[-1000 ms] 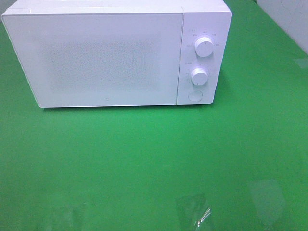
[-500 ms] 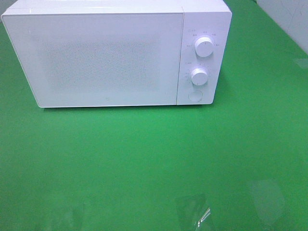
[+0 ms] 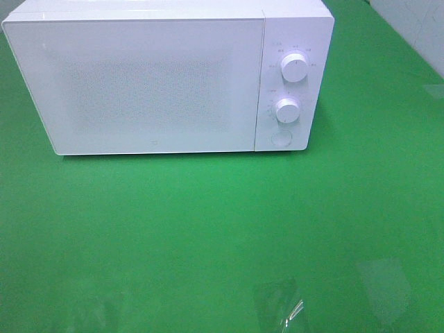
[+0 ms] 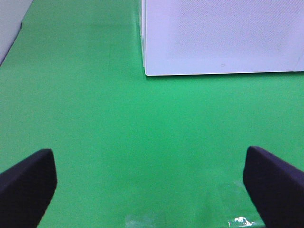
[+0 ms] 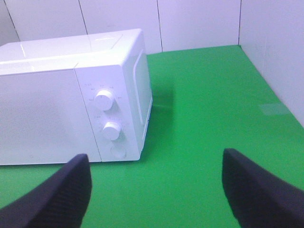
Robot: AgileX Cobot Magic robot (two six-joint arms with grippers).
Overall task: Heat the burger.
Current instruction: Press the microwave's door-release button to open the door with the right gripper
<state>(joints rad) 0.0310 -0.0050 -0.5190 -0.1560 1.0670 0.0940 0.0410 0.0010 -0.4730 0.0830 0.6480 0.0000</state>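
Two empty pincers hung wide over the green tabletop [image 3: 208,229]: the left pincer [image 4: 152,190] and the right pincer [image 5: 156,190]. No burger showed anywhere, and I couldn't tell if it sat inside the white microwave [image 3: 166,83], whose door [image 3: 139,83] was shut. By my reckoning, opening that door came next, likely with the round button [image 3: 280,138].

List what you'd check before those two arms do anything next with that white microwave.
1. White box-shaped microwave oven door open for loading: not ok, it is shut.
2. Burger located: cannot tell, no view shows it.
3. Left gripper open and empty: ok.
4. Right gripper open and empty: ok.
5. Settings of the round white upper knob and lower knob: cannot tell, the markings are too small to read.
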